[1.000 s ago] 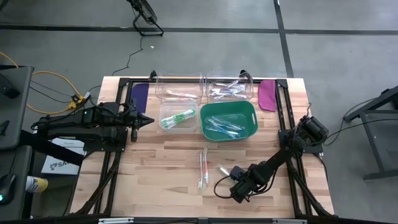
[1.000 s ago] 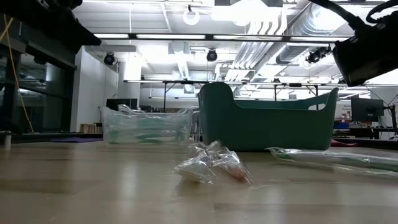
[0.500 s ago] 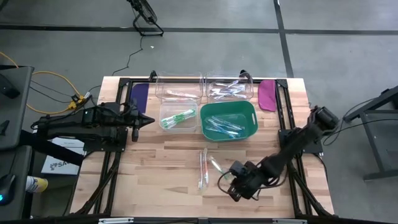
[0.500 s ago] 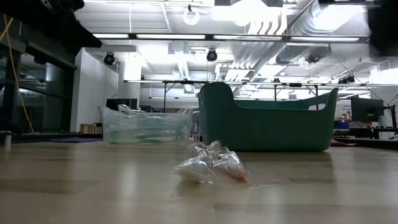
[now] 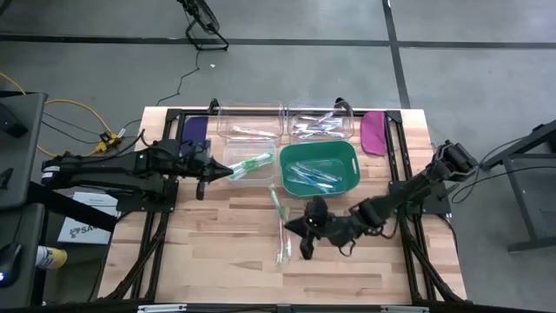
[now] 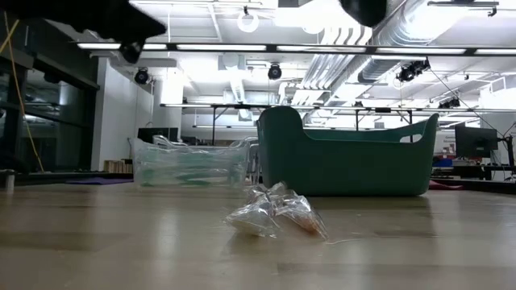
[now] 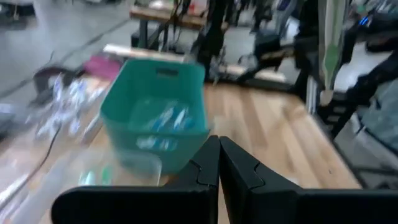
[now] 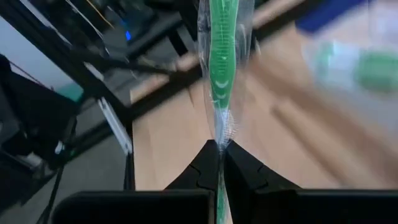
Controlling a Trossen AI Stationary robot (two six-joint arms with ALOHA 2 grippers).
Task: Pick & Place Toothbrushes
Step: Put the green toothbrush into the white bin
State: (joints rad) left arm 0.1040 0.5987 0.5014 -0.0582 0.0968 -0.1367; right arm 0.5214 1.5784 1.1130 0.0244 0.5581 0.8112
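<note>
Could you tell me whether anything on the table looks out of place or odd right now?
Two wrapped toothbrushes lie loose on the bare table, outside every bin. The right gripper is shut on a green wrapped toothbrush carried above the wood. Otherwise the green basket and clear bins sit upright, nothing spilled.

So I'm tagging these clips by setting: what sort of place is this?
Probably a robotics lab or open workshop. The low view shows exposed ducts and strip lights overhead with desks and monitors behind, and the high view shows a wooden table on a concrete floor with cables.
</note>
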